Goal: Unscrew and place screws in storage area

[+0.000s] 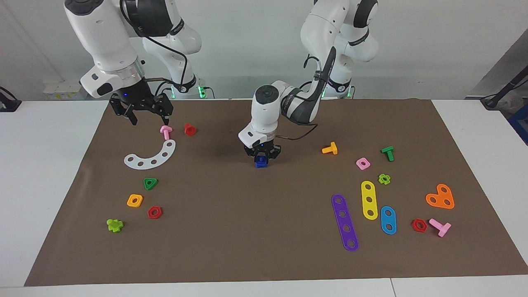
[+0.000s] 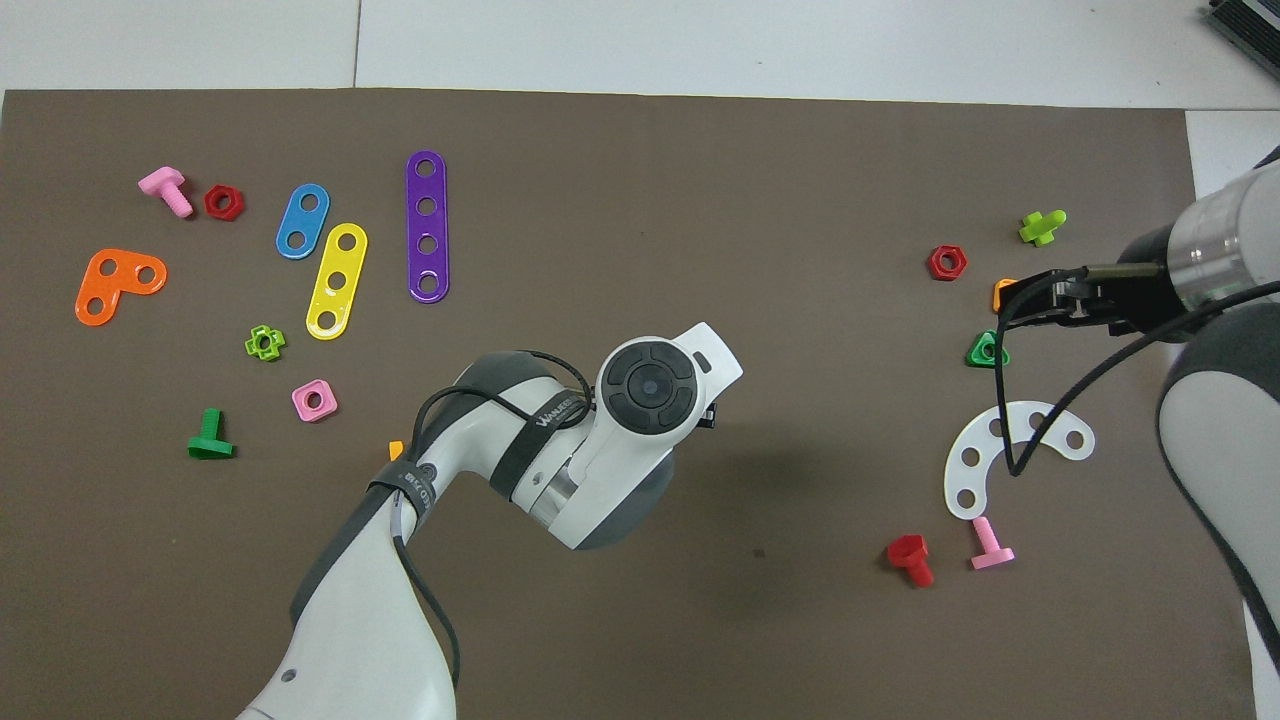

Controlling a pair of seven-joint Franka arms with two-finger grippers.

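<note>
At mid-mat, the facing view shows the left gripper [image 1: 262, 157] clamped on the blue screw [image 1: 260, 162] resting on the brown mat [image 1: 247, 231]; overhead, the arm's wrist hides both. Right gripper [image 1: 145, 116] hangs with jaws wide above the mat near the green triangle. Left arm's band lettering is too small to read reliably.

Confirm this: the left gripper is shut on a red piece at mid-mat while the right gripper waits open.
Not red. In the facing view the left gripper is shut on a blue piece at mid-mat; the right gripper does wait open.
</note>
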